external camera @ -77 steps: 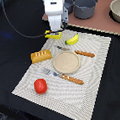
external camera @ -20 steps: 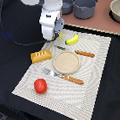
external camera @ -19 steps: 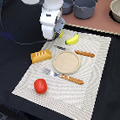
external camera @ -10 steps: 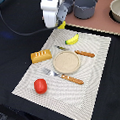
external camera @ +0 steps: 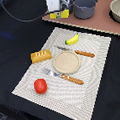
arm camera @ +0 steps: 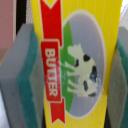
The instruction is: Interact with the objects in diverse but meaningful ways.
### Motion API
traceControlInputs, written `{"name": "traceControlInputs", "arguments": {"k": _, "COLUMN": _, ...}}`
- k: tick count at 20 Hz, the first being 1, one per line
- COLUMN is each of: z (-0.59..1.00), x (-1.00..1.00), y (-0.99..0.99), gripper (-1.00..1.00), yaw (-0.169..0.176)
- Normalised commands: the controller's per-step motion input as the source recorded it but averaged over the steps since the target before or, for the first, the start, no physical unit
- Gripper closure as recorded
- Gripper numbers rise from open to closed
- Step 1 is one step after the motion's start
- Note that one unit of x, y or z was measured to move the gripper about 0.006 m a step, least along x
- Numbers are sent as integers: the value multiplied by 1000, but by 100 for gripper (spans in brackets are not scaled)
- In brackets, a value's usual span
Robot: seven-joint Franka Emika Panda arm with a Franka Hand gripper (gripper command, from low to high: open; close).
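Gripper (external camera: 59,14) was closed on yellow butter block (arm camera: 80,60), held aloft at far edge of placemat (external camera: 96,54), near grey pot (external camera: 84,7). Wrist view: grey-green pads (arm camera: 22,85) pressed flat against both long sides of block, label facing camera. Block looked rigid, light, probably smooth-faced — flat parallel sides suited pinch, slip risk judged low. Tomato (external camera: 40,86), bread loaf (external camera: 41,56), banana (external camera: 72,39) lay on placemat — untouched.
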Motion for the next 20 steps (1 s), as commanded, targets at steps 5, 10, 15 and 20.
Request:
{"name": "traceControlInputs", "arguments": {"k": 5, "z": 603, "x": 78, "y": -905, "gripper": 100, "yaw": 0}}
{"name": "traceControlInputs", "arguments": {"k": 10, "z": 543, "x": 49, "y": -927, "gripper": 100, "yaw": 0}}
{"name": "traceControlInputs", "arguments": {"k": 15, "z": 502, "x": 95, "y": -937, "gripper": 100, "yaw": 0}}
{"name": "traceControlInputs", "arguments": {"k": 20, "z": 333, "x": 145, "y": -950, "gripper": 100, "yaw": 0}}
